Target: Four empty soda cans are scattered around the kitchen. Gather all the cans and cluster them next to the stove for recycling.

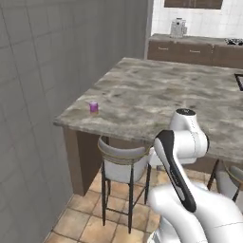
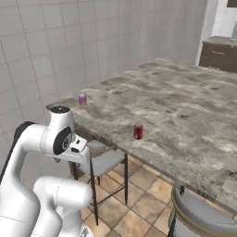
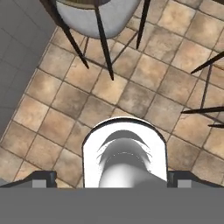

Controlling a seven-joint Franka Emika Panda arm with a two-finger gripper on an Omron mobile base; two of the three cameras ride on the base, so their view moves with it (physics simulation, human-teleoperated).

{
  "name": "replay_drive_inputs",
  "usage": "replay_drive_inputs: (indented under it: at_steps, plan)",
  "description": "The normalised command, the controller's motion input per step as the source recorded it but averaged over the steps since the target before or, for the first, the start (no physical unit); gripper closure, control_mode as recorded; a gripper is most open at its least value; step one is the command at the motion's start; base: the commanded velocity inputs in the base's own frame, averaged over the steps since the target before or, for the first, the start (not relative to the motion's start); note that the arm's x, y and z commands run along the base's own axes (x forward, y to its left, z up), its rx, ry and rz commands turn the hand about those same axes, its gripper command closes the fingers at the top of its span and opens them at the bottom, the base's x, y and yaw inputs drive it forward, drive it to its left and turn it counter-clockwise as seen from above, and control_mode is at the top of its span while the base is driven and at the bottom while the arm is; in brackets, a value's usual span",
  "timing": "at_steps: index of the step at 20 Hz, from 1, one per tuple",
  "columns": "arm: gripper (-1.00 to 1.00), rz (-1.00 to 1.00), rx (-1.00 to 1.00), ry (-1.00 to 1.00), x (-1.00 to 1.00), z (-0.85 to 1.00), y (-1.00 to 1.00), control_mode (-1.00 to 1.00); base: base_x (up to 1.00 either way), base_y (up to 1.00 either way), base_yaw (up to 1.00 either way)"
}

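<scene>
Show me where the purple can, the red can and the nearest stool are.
purple can [image 1: 94,107], left base view, middle of its side.
red can [image 2: 138,132], right base view, middle of its side.
stool [image 1: 124,159], left base view, front of its grey seat.

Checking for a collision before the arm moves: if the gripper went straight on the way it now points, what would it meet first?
The open gripper points down, so probably the robot's own white base, between the fingers; depth is unclear.
</scene>
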Motion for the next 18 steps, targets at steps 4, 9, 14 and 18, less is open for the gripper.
replay_drive_inputs:
  at_steps: [4,9,14,18]
  plan:
    - [-1.0,0.0,0.0,0.0,0.0,0.0,0.0,1.0,0.13,0.0,-0.8]
    - [-1.0,0.0,0.0,0.0,0.0,0.0,0.0,1.0,0.22,0.0,-0.8]
    - [-1.0,0.0,0.0,0.0,0.0,0.0,0.0,1.0,0.44,0.58,-0.42]
    - [-1.0,0.0,0.0,0.0,0.0,0.0,0.0,1.0,0.26,0.65,-0.01]
